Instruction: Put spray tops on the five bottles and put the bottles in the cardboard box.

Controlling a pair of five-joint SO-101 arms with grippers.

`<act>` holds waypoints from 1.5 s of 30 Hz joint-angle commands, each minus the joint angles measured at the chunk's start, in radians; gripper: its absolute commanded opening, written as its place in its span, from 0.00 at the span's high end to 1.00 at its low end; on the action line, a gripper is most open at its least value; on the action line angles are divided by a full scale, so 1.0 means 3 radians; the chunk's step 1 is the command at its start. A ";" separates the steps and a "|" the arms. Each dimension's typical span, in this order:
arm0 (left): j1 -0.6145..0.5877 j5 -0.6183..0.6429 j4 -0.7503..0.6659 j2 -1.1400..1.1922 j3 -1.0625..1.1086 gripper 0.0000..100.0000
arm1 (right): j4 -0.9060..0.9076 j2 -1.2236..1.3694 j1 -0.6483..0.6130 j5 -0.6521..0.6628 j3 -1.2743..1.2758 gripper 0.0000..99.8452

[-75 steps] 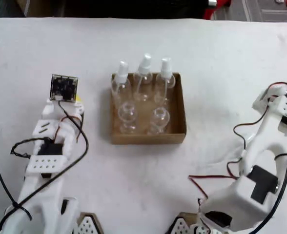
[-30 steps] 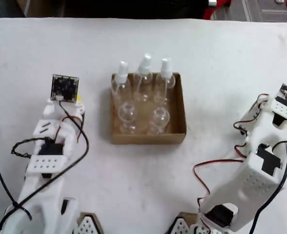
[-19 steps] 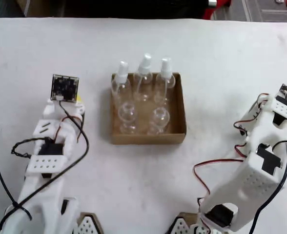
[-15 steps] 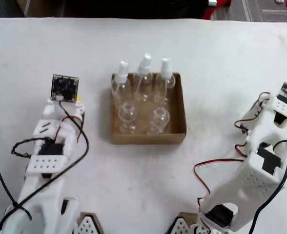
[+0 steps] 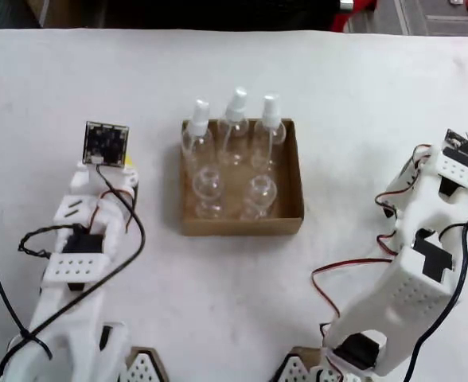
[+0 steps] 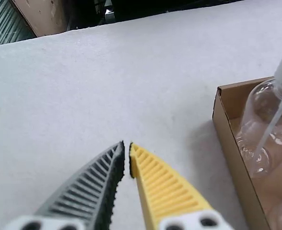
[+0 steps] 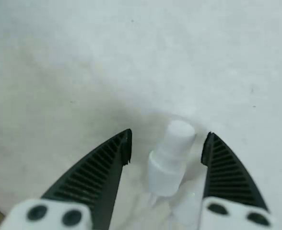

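Note:
The cardboard box [image 5: 294, 171] sits mid-table holding five clear bottles. The back three carry white spray tops [image 5: 235, 104]; the front two bottles [image 5: 208, 191] have bare necks. In the left wrist view the box corner [image 6: 229, 129] and one topped bottle [image 6: 268, 127] show beside my left gripper [image 6: 126, 151], whose grey and yellow fingers meet at the tips, holding nothing. My left arm [image 5: 83, 239] rests left of the box. My right gripper [image 7: 166, 143] is open with a loose white spray top [image 7: 170, 158] lying between its fingers on the table. My right arm [image 5: 425, 239] is at the table's right side.
White cloth covers the table [image 5: 337, 95]. Red and black cables [image 5: 353, 274] trail from the right arm. The far table edge [image 5: 218, 30] borders a dark room.
My right arm has swung slightly leftward at the table's right side, its wrist shifting slightly farther back in the last half second. My left arm and the box have not moved.

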 commanded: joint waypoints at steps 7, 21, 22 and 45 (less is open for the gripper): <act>0.0033 -0.0026 -0.0097 0.0018 -0.0020 0.97 | 0.0008 -0.0023 -0.0023 -0.0026 -0.0143 0.78; 0.0033 -0.0026 -0.0097 0.0018 -0.0020 0.97 | 0.0008 -0.0028 -0.0028 -0.0026 -0.0143 0.87; 0.0033 -0.0026 -0.0097 0.0018 -0.0020 0.97 | 0.0008 -0.0028 -0.0033 -0.0026 -0.0143 0.89; 0.0033 -0.0026 -0.0097 0.0018 -0.0020 0.97 | -0.0197 -0.0033 -0.0038 0.0005 -0.0143 0.90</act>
